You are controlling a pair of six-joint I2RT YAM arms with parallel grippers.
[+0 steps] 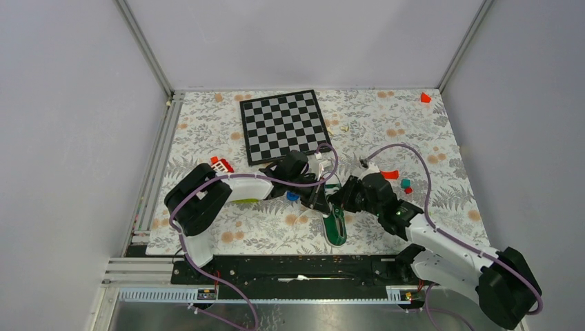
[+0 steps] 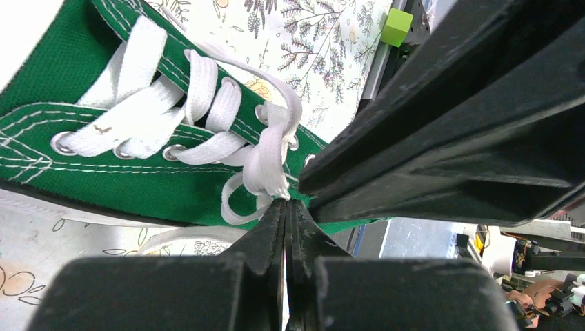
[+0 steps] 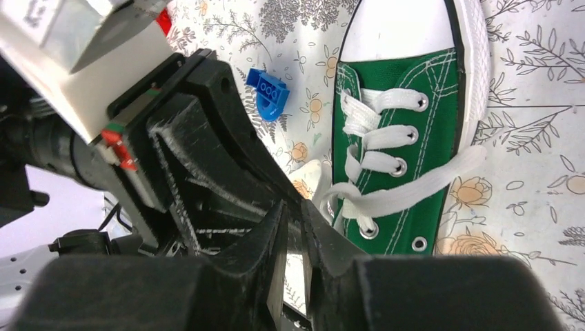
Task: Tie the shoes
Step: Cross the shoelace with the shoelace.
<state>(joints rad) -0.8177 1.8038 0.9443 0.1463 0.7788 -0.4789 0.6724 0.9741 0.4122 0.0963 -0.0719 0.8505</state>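
Note:
The green shoe lies on the floral cloth between the two arms, its white toe cap farthest from the arm bases. In the left wrist view its canvas side fills the left, and my left gripper is shut on a bunched white lace by the upper eyelets. My right gripper stands just left of the shoe, its jaws a narrow gap apart with nothing seen between them. A loose lace runs across the tongue past its right finger. Both grippers crowd together over the shoe's opening.
A checkerboard lies at the back. A blue brick sits just left of the shoe. Red pieces, a teal block and a green cube are scattered about. An aluminium rail borders the left side.

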